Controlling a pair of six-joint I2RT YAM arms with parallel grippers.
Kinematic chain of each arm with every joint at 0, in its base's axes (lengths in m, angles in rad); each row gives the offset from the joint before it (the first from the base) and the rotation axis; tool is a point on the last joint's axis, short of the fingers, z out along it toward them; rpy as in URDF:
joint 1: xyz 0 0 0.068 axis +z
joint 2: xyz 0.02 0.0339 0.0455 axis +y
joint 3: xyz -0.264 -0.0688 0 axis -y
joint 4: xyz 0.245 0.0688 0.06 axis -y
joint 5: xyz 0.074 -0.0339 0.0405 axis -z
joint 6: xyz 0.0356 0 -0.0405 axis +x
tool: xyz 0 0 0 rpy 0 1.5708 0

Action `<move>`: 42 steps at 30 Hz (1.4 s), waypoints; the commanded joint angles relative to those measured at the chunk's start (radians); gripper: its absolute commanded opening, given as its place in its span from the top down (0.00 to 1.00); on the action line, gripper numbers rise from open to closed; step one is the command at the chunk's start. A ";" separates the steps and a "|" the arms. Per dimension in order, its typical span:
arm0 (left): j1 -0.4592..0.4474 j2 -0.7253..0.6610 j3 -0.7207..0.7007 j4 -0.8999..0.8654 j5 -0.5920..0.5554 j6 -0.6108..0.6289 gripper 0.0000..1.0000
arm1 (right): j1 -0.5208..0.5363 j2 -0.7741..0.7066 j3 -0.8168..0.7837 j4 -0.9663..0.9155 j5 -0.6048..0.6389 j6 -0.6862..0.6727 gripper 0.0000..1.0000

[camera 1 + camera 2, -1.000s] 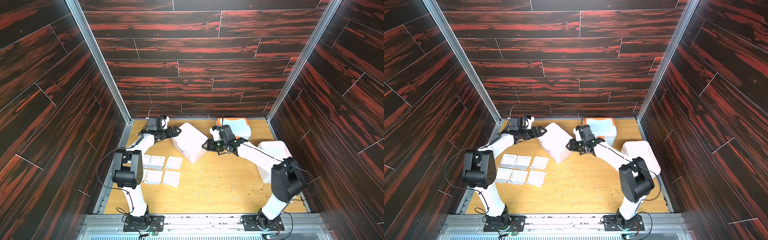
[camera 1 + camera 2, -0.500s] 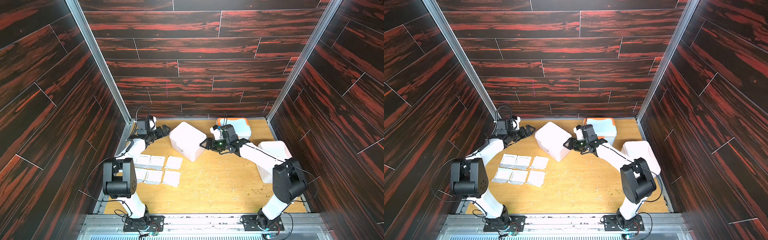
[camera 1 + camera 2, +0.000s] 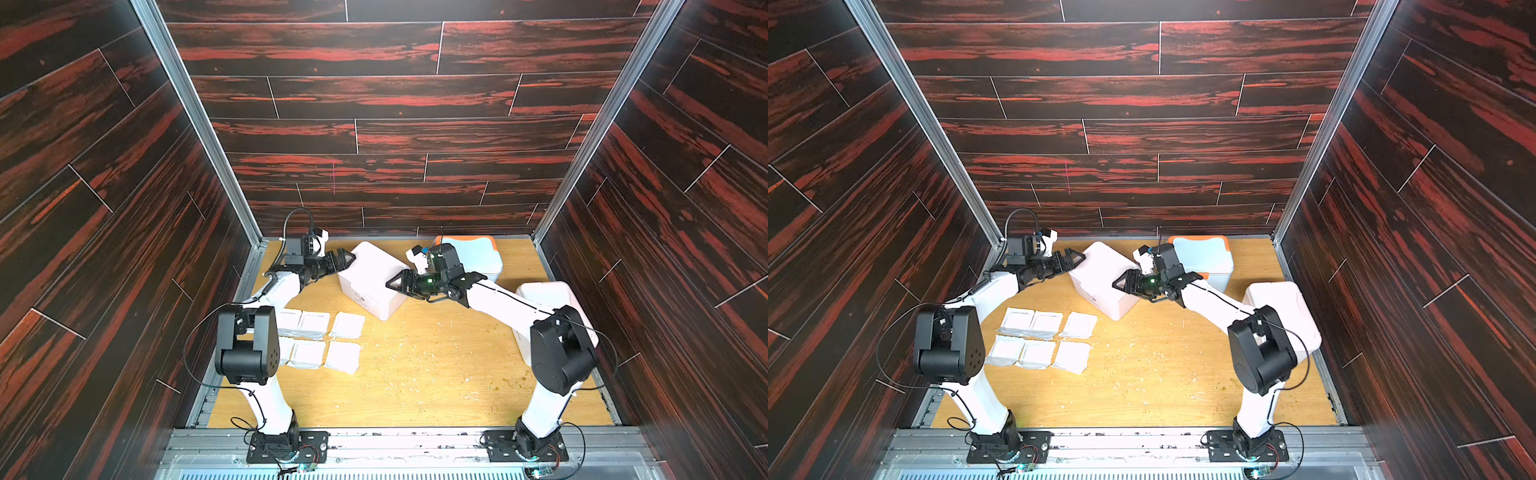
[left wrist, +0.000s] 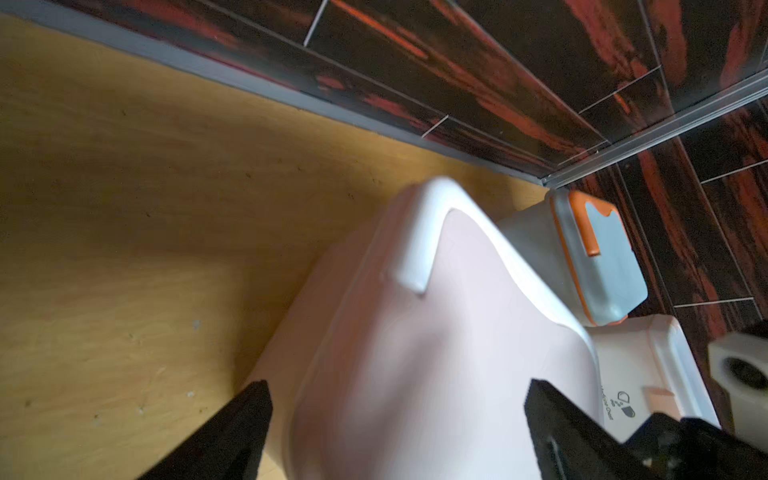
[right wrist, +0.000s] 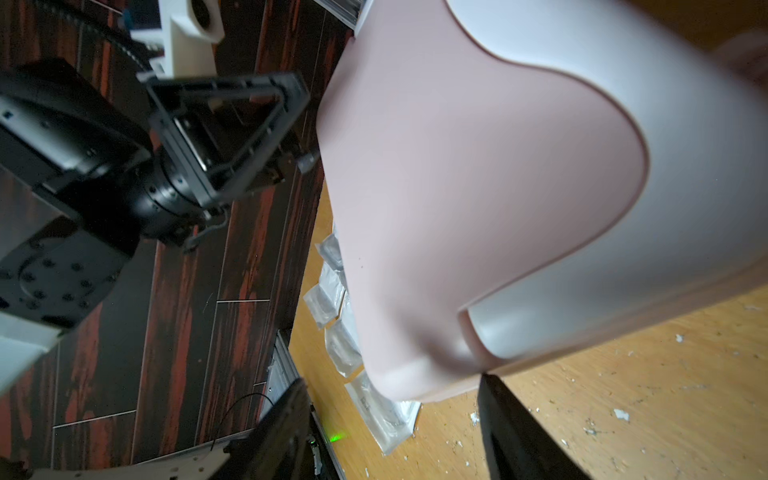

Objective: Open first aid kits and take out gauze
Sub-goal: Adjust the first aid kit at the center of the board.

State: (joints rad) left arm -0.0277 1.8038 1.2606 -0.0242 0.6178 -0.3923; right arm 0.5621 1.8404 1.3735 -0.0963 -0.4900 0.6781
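Three first aid kits stand shut on the wooden floor. The middle white kit (image 3: 368, 279) (image 3: 1102, 276) lies askew, and its pinkish lid (image 4: 436, 353) (image 5: 478, 187) fills both wrist views. My left gripper (image 3: 345, 259) (image 3: 1076, 258) (image 4: 399, 399) is open, its fingers astride the kit's far left corner. My right gripper (image 3: 395, 283) (image 3: 1120, 282) (image 5: 395, 415) is open at the kit's right edge, one finger against the lid's corner. Several gauze packets (image 3: 320, 338) (image 3: 1044, 336) (image 5: 374, 409) lie flat in two rows at front left.
The pale blue kit with orange trim (image 3: 471, 253) (image 3: 1204, 257) (image 4: 598, 266) stands by the back wall. Another white kit (image 3: 548, 301) (image 3: 1285, 307) sits by the right wall, partly behind my right arm. Dark panelled walls close three sides. Crumbs dot the floor.
My left gripper drew back toward the left wall, then came forward again to the middle kit's corner. My right gripper's jaws widened and it edged left along the kit.
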 commanded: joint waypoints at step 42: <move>-0.044 0.020 0.066 0.001 0.006 -0.004 0.00 | -0.062 0.283 0.355 -0.146 -0.011 -0.078 0.30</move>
State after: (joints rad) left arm -0.0498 1.9190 1.3846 -0.0631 0.5793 -0.3649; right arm 0.4934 2.0567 1.6894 -0.2363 -0.4664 0.6212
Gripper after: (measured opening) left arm 0.997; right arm 0.706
